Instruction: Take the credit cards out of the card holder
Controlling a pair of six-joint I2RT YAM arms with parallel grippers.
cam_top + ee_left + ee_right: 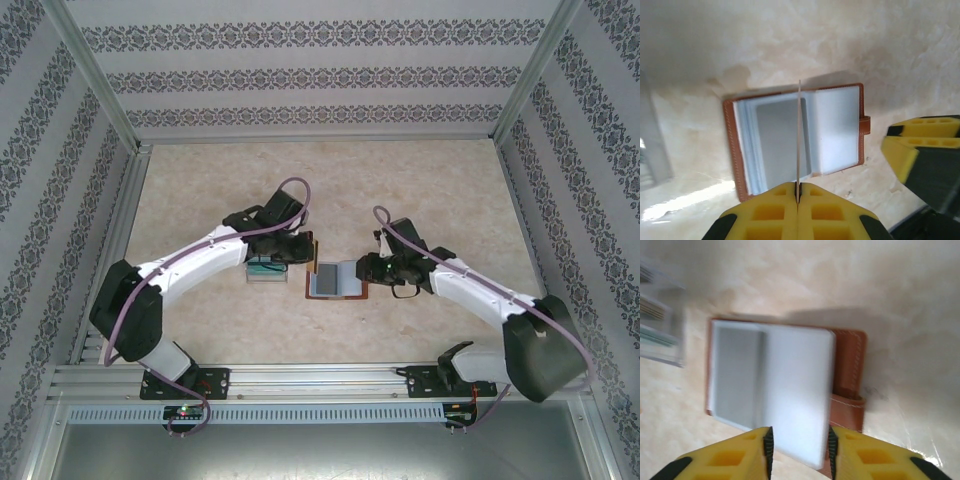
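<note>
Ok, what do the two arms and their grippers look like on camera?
The left arm and right arm have white links with bulky black joints and black bases. A mauve cable runs along each. The left gripper and right gripper have bright yellow blocky fingers with square recessed pockets and black outer corners.

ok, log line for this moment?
left hand: shut on credit card | right hand: open, over card holder | card holder: spread open on table

Clear tray on marbled table
</note>
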